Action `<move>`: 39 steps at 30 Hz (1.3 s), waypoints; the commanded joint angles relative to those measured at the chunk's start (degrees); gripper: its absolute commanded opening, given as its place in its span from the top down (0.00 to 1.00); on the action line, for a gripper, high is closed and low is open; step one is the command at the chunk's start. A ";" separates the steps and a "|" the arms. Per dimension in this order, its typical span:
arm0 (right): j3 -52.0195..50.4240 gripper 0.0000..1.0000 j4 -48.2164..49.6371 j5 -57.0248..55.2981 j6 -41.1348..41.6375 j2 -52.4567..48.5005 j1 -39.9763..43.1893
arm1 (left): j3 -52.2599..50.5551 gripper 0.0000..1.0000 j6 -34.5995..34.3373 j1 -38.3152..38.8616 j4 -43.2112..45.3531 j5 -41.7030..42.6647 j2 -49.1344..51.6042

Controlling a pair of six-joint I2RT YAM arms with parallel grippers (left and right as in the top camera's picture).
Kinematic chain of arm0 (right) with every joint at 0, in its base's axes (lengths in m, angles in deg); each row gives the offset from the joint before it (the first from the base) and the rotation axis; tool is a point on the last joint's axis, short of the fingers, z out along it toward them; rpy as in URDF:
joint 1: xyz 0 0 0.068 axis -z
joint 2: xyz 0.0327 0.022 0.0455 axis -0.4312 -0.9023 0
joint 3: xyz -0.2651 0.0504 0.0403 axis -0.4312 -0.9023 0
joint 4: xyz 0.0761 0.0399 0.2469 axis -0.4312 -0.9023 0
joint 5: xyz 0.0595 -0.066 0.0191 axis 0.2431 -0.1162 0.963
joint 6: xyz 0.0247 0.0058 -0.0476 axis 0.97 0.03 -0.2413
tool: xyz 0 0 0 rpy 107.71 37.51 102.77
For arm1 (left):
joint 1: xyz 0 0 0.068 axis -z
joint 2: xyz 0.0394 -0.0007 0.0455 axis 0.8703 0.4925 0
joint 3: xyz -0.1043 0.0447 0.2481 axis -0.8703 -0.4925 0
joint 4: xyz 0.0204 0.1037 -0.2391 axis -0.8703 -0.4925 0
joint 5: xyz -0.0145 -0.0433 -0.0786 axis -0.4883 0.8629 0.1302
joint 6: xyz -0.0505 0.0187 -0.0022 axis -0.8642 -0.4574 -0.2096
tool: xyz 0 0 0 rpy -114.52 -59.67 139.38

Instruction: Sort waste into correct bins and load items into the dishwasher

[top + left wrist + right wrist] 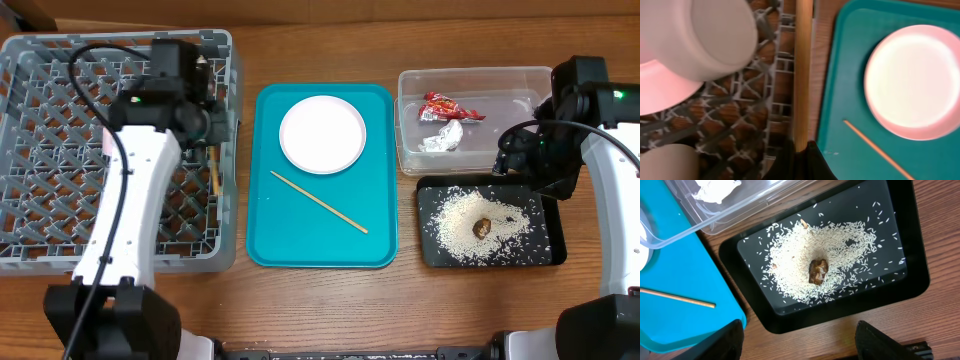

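My left gripper is shut on a wooden chopstick over the right edge of the grey dish rack. In the left wrist view the chopstick stands straight up from the jaws. A white bowl and a pink bowl lie in the rack. The white plate and a second chopstick lie on the teal tray. My right gripper is open and empty, high above the black tray.
The clear tub holds the red wrapper and foil. The black tray holds rice and a brown lump. A pale round vessel shows at the left wrist view's bottom left.
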 commanded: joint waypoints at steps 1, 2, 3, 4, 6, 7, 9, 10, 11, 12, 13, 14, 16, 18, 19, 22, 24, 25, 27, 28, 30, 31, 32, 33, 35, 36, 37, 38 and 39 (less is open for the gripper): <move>0.24 0.27 0.13 0.04 -0.20 1.22 -0.11 | 0.35 0.96 5.40 -3.10 0.04 0.92 4.02; 0.24 0.27 0.13 0.04 -0.22 1.22 -0.11 | 0.35 0.96 5.38 -3.41 0.02 1.16 4.66; 0.24 0.27 0.11 0.04 -0.20 1.22 -0.11 | 0.35 0.95 5.38 -3.63 0.02 1.49 5.44; 0.24 0.27 0.11 0.04 -0.20 1.22 -0.11 | 0.35 0.92 5.38 -3.74 0.02 1.44 6.05; 0.24 0.27 -0.07 0.04 -0.20 1.22 -0.11 | 0.35 0.57 5.38 -3.82 -0.02 1.33 7.28; 0.24 0.27 -0.11 0.04 -0.20 1.22 -0.11 | 0.35 0.43 5.35 -3.82 0.02 1.36 7.41; 0.24 0.27 -0.11 0.04 -0.20 1.22 -0.11 | 0.39 0.33 5.29 -3.82 -0.07 1.40 7.37; 0.24 0.27 -0.11 0.04 -0.20 1.22 -0.11 | 0.57 0.32 4.83 -3.80 -0.46 1.62 7.19; 0.24 0.27 -0.11 0.04 -0.20 1.22 -0.11 | 0.92 0.31 4.13 -3.72 -1.09 2.10 7.04; 0.24 0.27 -0.09 0.02 -0.20 1.22 -0.11 | 1.38 0.31 3.17 -3.54 -1.97 3.52 6.78; 0.24 0.27 -0.09 0.02 -0.20 1.22 -0.11 | 1.64 0.30 2.60 -3.30 -2.54 5.31 6.49; 0.24 0.27 -0.09 0.02 -0.22 1.22 -0.11 | 1.77 0.30 2.05 -2.93 -3.13 7.78 6.08; 0.24 0.27 -0.07 0.02 -0.20 1.22 -0.11 | 1.79 0.31 0.76 -1.57 -4.22 13.09 5.53; 0.24 0.27 -0.04 0.02 -0.20 1.22 -0.11 | 1.73 0.31 -1.73 0.90 -5.25 16.31 5.53; 0.24 0.27 -0.04 0.02 -0.20 1.22 -0.11 | 1.42 0.31 -3.41 2.67 -5.49 16.65 5.57; 0.24 0.27 -0.07 0.02 -0.22 1.22 -0.11 | -1.81 0.29 -14.95 10.56 -4.50 15.56 5.86; 0.24 0.27 -0.07 0.02 -0.20 1.22 -0.11 | -5.22 0.28 -23.78 15.76 -1.55 13.92 6.34; 0.24 0.27 -0.07 0.02 -0.20 1.22 -0.11 | -6.62 0.28 -25.97 17.31 0.00 13.11 6.49; 0.24 0.27 -0.09 0.04 -0.20 1.22 -0.11 | -9.99 0.29 -30.42 20.81 3.91 10.99 6.86; 0.24 0.27 -0.09 0.04 -0.20 1.22 -0.11 | -11.58 0.31 -32.72 22.47 5.77 9.92 7.06; 0.24 0.27 -0.07 0.04 -0.20 1.22 -0.11 | -14.43 0.34 -35.39 25.44 9.57 7.54 7.91; 0.24 0.27 -0.07 0.04 -0.20 1.22 -0.11 | -15.26 0.34 -35.82 26.49 10.64 6.43 8.46; 0.24 0.27 -0.07 0.04 -0.20 1.22 -0.11 | -16.02 0.35 -36.30 27.63 11.52 5.14 9.07; 0.24 0.27 -0.07 0.04 -0.20 1.22 -0.11 | -16.44 0.35 -36.33 28.39 12.04 4.22 9.79; 0.24 0.27 -0.07 0.04 -0.20 1.22 -0.11 | -16.96 0.34 -36.33 29.79 12.50 2.64 11.30; 0.24 0.27 -0.07 0.04 -0.20 1.22 -0.11 | -17.05 0.33 -36.33 30.71 12.96 2.16 13.07; 0.24 0.27 -0.07 0.04 -0.20 1.22 -0.11 | -17.05 0.33 -36.33 30.84 13.38 2.14 14.03; 0.24 0.27 -0.09 0.04 -0.20 1.22 -0.11 | -17.05 0.32 -36.35 30.86 13.77 2.16 14.88; 0.24 0.27 -0.09 0.04 -0.20 1.22 -0.11 | -17.05 0.32 -36.35 30.86 14.23 2.19 15.91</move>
